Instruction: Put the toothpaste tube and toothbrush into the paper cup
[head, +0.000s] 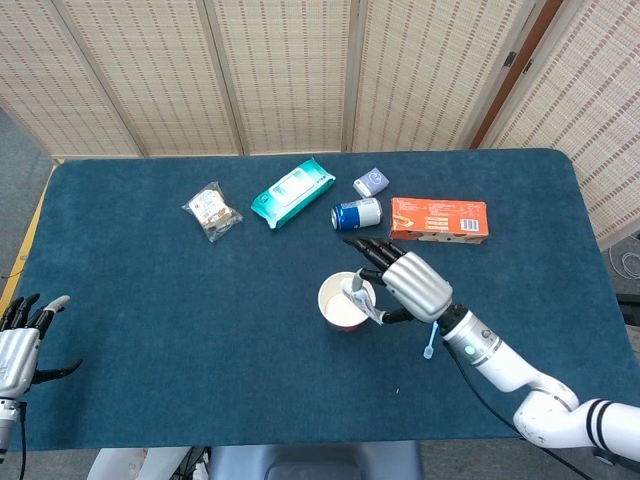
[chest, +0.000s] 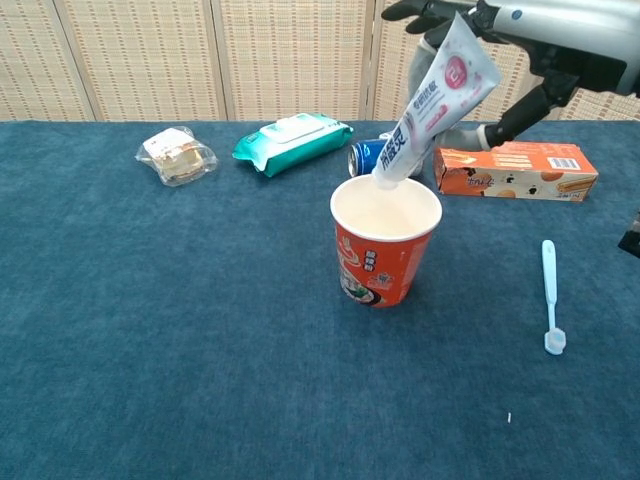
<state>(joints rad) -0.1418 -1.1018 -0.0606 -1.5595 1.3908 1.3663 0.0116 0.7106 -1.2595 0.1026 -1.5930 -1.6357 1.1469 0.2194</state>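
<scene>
A red paper cup (chest: 385, 247) (head: 342, 303) stands upright mid-table. My right hand (head: 405, 283) (chest: 500, 25) holds a white toothpaste tube (chest: 426, 97) (head: 360, 296) tilted, cap end down, just over the cup's far rim. To the cup's right, a light blue toothbrush (chest: 550, 297) (head: 433, 336) lies flat on the cloth, partly hidden under my right arm in the head view. Far off at the table's near left edge, my left hand (head: 18, 345) hovers with fingers spread and nothing in it.
Behind the cup lie a blue can (chest: 388, 156), an orange box (chest: 515, 171), a teal wipes pack (chest: 290, 140), a small lilac packet (head: 371, 181) and a wrapped snack (chest: 175, 154). Blue cloth (chest: 150, 330) covers the table.
</scene>
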